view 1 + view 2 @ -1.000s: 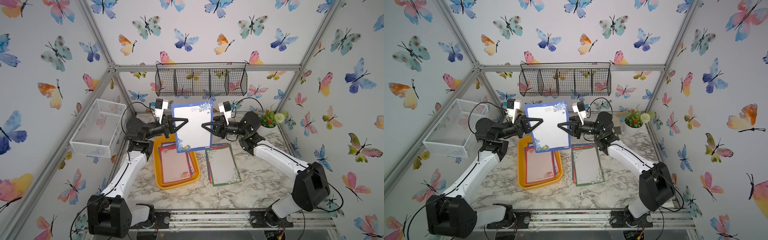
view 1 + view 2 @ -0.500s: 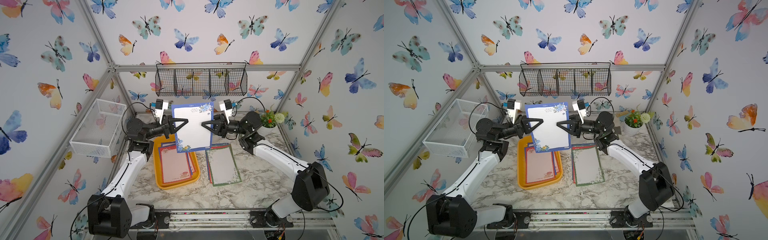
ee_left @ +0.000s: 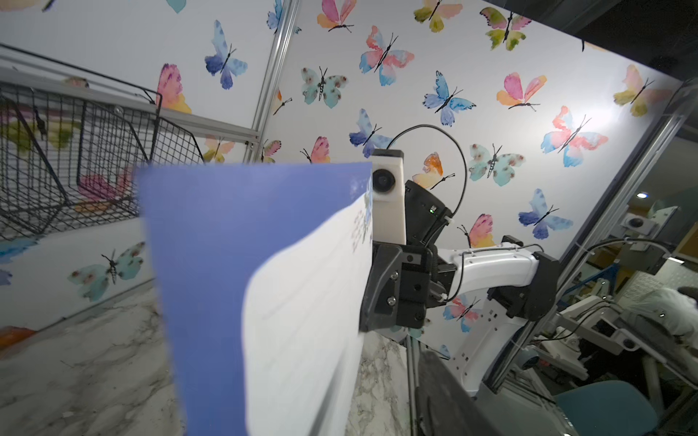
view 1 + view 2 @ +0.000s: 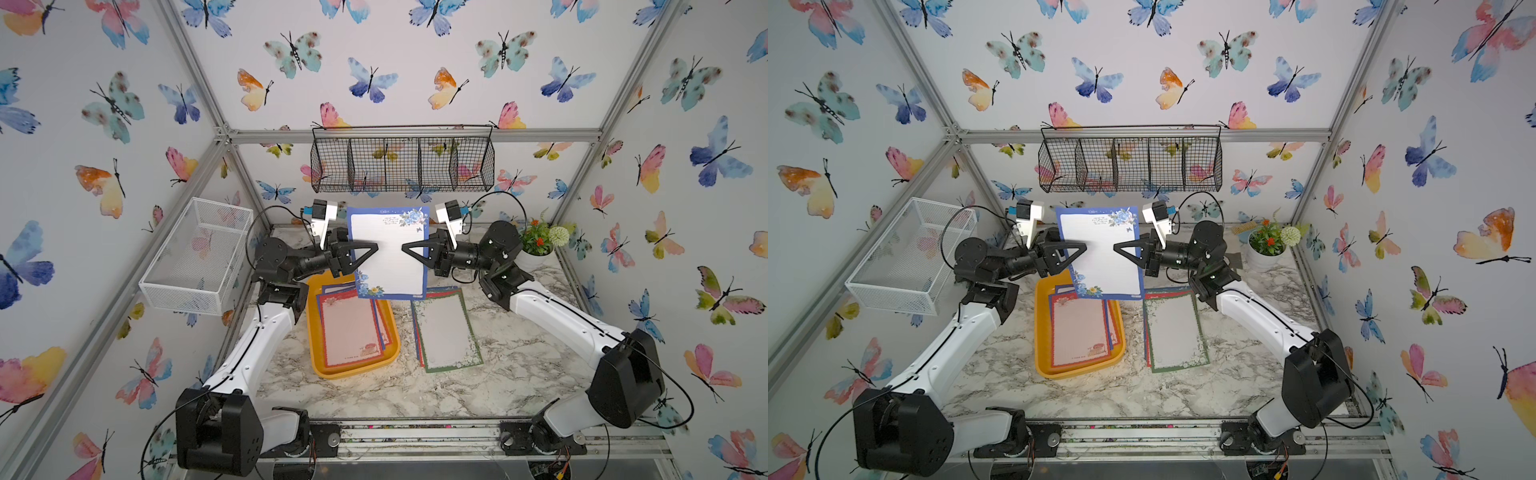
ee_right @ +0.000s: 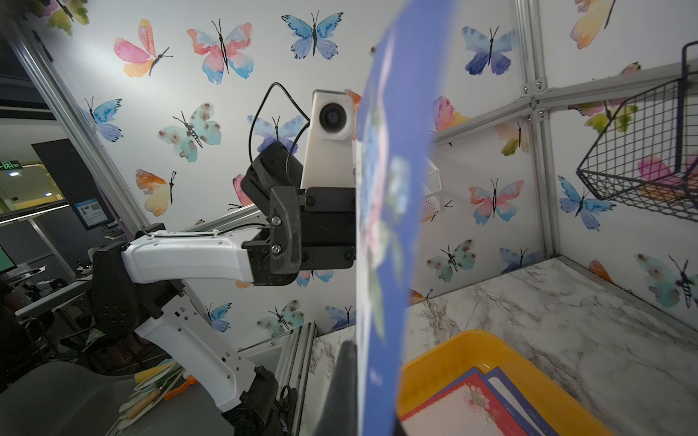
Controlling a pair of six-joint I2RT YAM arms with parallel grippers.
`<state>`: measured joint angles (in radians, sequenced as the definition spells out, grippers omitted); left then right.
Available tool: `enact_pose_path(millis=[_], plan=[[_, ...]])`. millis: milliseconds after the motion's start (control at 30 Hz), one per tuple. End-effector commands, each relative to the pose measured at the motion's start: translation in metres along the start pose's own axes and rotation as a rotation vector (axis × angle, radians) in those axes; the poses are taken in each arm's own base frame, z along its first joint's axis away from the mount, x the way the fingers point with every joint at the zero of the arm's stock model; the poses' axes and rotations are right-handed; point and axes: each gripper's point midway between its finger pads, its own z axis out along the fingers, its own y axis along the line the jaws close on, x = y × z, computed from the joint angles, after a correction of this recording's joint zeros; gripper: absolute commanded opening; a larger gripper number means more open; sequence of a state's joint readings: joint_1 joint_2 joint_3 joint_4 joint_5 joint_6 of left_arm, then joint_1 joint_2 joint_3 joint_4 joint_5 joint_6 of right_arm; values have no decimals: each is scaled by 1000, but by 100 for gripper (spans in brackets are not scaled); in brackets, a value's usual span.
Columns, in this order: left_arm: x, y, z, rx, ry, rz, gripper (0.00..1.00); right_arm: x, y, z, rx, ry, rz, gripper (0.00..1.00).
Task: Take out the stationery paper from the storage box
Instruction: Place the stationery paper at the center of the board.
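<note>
A blue-bordered sheet of stationery paper point(image 4: 390, 257) point(image 4: 1104, 257) hangs upright in the air above the far end of the yellow storage box point(image 4: 353, 371) point(image 4: 1075, 372). My right gripper point(image 4: 404, 249) point(image 5: 366, 396) is shut on its right edge, one finger point(image 5: 343, 385) flat against the paper. My left gripper point(image 4: 374, 248) stands open at the sheet's left edge; in the left wrist view a gap shows between the sheet point(image 3: 264, 283) and one finger point(image 3: 442, 392). A red-bordered sheet point(image 4: 349, 328) point(image 5: 453, 415) tops the stack in the box.
A green-bordered sheet point(image 4: 446, 332) lies on top of a small pile on the marble table, right of the box. A white mesh basket point(image 4: 199, 253) hangs on the left wall, a black wire basket point(image 4: 401, 164) on the back wall. A potted plant point(image 4: 538, 243) stands far right.
My left gripper has opened off the sheet's left edge. My right gripper has closed fully on the right edge. The sheet has barely moved.
</note>
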<state>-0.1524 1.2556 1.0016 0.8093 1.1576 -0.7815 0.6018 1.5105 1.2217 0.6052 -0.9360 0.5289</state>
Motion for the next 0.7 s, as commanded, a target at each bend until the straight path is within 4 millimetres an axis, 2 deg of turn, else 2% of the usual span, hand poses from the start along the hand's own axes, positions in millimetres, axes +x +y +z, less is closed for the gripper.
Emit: enact_pose_path(millis=[0, 133, 300, 400, 567, 667], plan=[[-4, 4, -2, -27, -31, 16, 70, -4, 11, -6, 18, 1, -15, 2], [-3, 16, -3, -74, -27, 5, 74, 3, 10, -12, 74, 35, -6, 2], [-2, 35, -5, -173, -22, 0, 76, 22, -9, -26, 248, 145, 35, 2], [-1, 44, -7, -222, -18, -5, 76, 32, -8, -35, 292, 192, 44, 2], [-2, 52, -9, -271, -11, -6, 76, 46, -6, -51, 364, 264, 86, 2], [-4, 52, -10, -284, -14, 4, 76, 63, -11, -58, 396, 334, 144, 2]])
